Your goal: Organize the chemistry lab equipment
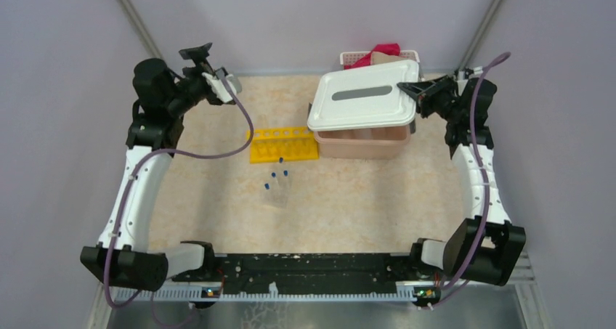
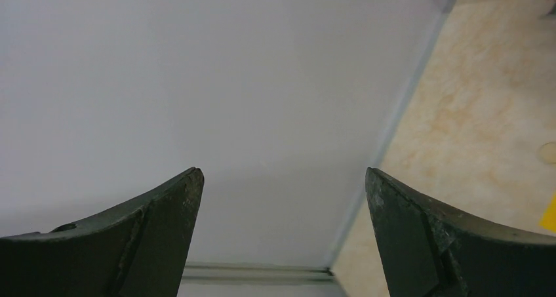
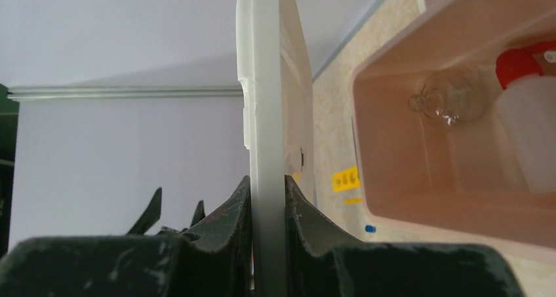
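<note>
Top external, nearest first: clear rack (image 1: 278,195) mid-table, blue-capped tubes (image 1: 279,175) at it. Beyond, yellow rack (image 1: 283,144), just beside pink tub (image 1: 361,144). Inside tub, per right wrist: round flask (image 3: 452,100) and squeeze bottle (image 3: 528,139). Right gripper (image 3: 267,179) pinched tight on edge of white lid (image 3: 262,80), held askew over tub. Left gripper (image 2: 283,176) at far left corner, spread wide, holding nothing. Risk: thin edge pinch, so lid likely to pivot or slip and drop onto the glass flask.
</note>
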